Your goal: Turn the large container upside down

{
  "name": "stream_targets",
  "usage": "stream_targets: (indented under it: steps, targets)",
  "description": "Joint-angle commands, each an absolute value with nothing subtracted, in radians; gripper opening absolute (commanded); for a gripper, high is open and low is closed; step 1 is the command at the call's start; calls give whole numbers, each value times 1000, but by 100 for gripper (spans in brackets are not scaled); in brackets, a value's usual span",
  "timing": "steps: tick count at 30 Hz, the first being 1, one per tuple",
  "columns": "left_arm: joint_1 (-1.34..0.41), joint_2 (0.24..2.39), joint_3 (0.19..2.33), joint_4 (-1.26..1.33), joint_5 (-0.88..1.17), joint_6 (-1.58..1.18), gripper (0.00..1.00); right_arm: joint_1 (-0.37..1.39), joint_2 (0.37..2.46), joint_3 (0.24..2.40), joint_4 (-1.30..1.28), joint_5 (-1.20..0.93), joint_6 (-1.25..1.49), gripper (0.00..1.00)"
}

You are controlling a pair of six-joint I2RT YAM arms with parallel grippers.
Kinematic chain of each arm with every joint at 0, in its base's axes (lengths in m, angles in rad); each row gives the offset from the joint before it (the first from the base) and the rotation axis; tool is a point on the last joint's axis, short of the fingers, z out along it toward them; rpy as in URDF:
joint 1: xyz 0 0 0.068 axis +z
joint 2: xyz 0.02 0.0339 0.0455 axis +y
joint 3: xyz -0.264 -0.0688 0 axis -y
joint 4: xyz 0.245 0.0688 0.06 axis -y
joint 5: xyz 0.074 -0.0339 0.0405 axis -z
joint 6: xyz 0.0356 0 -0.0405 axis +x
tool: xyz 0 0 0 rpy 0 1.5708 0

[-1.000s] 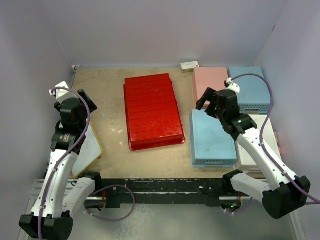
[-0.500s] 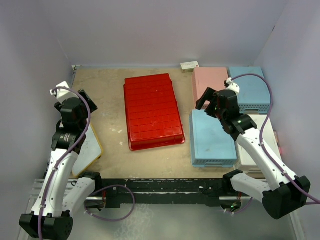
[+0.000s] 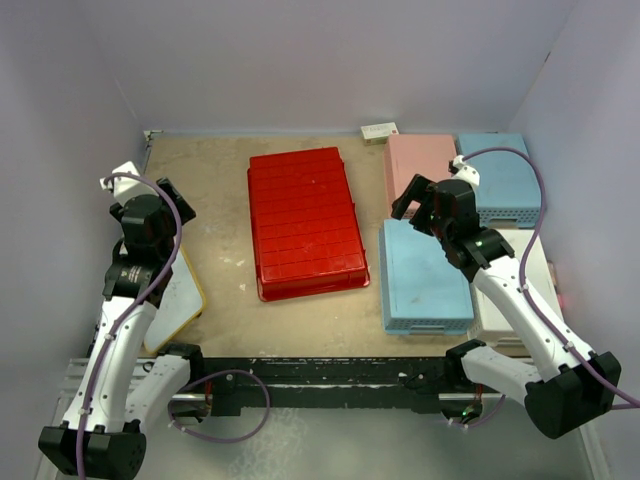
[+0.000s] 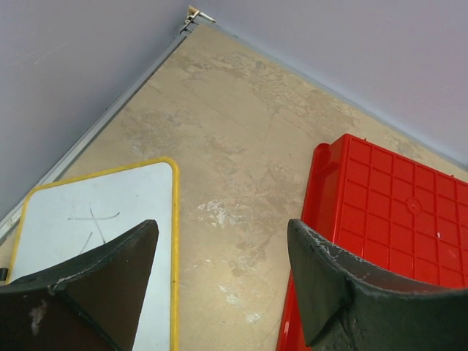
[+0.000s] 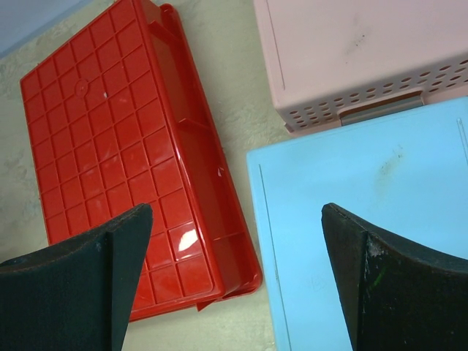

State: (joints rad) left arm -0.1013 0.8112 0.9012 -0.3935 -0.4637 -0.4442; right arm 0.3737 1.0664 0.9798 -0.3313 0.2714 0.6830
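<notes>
The large container, a red tray, lies upside down in the middle of the table with its grid-ribbed underside up. It also shows at the right of the left wrist view and at the left of the right wrist view. My left gripper is open and empty at the far left, apart from the tray, over bare table. My right gripper is open and empty, right of the tray, above the near light-blue basket's edge.
A white board with a yellow rim lies under the left arm. Overturned baskets stand at the right: pink, light blue, a second light blue, white. A small white box sits by the back wall.
</notes>
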Motion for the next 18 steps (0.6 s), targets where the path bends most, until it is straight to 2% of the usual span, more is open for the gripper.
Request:
stream_targets:
  steps: [1,18]
  targets:
    - [-104,810,913,-324,-469,-449,69,375,1060,985,-294,285,690,100]
    - [-104,815,903,-327,-502,-476,69,374,1062,982,-295,291,690,100]
